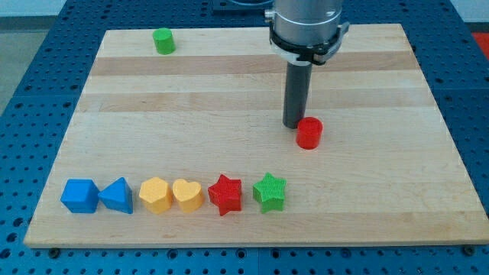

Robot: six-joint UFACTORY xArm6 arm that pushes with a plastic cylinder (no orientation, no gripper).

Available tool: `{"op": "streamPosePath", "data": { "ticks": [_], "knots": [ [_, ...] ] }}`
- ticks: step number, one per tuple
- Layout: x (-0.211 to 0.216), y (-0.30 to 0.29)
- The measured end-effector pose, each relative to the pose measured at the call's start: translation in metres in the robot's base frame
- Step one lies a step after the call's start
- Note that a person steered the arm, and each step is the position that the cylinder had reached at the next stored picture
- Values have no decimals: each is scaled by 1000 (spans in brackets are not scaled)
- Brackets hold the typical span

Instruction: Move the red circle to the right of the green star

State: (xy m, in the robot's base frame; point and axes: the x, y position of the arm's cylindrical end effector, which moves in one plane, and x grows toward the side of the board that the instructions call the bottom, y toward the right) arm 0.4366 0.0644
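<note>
My tip [293, 126] sat just up-left of the red circle [309, 133], nearly touching. No jaws: plain rod. Green star [270, 192] lay below, well apart, on the board [229, 99].

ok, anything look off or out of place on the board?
Nothing damaged or tipped. A green cylinder sits alone near the view's top left, far from the bottom row. My tip stands just up-left of the red circle, well above the green star.

Arm housing [308, 27] cut off by the view's top edge.
</note>
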Motion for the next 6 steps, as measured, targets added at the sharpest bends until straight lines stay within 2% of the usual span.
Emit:
{"op": "streamPosePath", "data": {
  "ticks": [3,6],
  "knots": [
    [0,35],
    [55,38]
  ]
}}
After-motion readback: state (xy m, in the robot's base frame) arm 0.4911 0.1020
